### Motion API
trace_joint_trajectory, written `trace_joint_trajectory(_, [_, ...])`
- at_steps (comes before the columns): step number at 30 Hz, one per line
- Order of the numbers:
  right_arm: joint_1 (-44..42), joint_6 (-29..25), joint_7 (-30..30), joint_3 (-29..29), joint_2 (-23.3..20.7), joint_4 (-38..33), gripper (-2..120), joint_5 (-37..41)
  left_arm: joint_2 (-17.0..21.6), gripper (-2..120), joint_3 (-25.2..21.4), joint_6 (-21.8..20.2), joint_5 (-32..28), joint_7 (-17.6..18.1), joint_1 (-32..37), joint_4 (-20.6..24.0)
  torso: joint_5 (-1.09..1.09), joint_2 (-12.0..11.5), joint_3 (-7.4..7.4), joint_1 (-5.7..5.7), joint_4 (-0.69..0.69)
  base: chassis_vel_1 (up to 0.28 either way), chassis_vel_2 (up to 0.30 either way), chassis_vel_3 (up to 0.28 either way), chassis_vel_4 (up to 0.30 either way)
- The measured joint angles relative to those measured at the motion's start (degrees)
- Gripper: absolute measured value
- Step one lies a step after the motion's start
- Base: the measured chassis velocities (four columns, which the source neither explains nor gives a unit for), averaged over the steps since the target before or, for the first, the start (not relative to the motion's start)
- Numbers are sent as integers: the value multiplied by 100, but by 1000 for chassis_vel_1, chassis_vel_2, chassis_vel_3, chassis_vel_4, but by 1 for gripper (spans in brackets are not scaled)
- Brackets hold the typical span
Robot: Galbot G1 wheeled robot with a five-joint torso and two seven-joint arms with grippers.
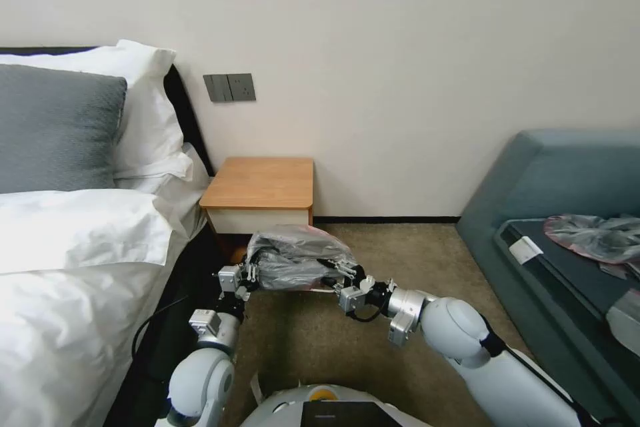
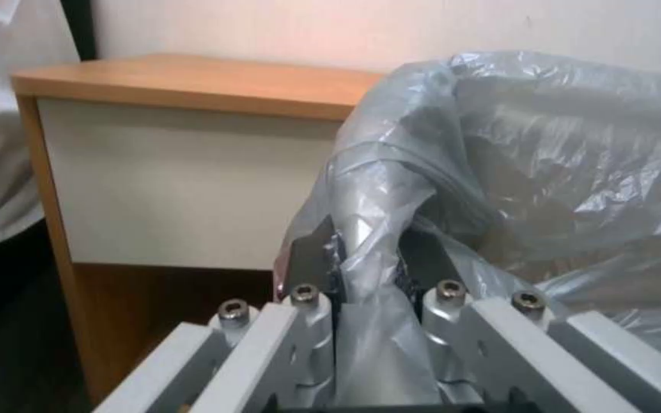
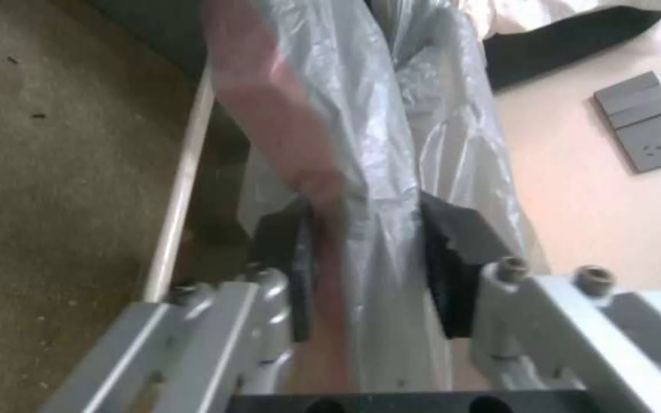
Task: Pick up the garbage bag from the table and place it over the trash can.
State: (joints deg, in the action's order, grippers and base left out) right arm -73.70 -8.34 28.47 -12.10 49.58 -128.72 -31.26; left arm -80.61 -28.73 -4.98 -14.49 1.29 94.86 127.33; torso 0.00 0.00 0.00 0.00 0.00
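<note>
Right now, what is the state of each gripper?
Left gripper: shut on the garbage bag.
Right gripper: partly open around the garbage bag.

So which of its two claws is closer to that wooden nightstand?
Left. The left gripper holds the bag just in front of the nightstand, by its bed-side corner; the right gripper is around the bag's other side, farther out toward the sofa.

Bedroom, likely hotel: bed (image 1: pixel 73 260) with pillows (image 1: pixel 60 127), nightstand (image 1: pixel 259 183), sofa (image 1: pixel 533 187), carpet (image 1: pixel 400 247).
</note>
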Motion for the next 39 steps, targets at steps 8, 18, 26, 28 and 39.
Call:
trace_joint_trajectory(8, [-161,-89,0,-66,7,-53,1,-11,-21,9,-2,-223,-103,151,-30,21,0,0,0,0,0,0,0,0,0])
trace_joint_trajectory(18, [-529,-215,75,-149,-58,-298,0,126,-58,9,-2,-618,-527,536,-69,197,0,0,0,0,0,0,0,0,0])
trace_joint_trajectory(26, [-706,-326,162,-212,-54,-293,0,260,-105,9,-85,-743,-959,726,-77,345,0,0,0,0,0,0,0,0,0])
trace_joint_trajectory(28, [-720,-345,166,-224,-44,-269,0,259,-112,9,-97,-759,-1031,745,-70,371,0,0,0,0,0,0,0,0,0])
trace_joint_trajectory(39, [-723,-547,143,-370,92,191,0,134,-169,9,-155,-909,-1773,936,26,642,0,0,0,0,0,0,0,0,0])
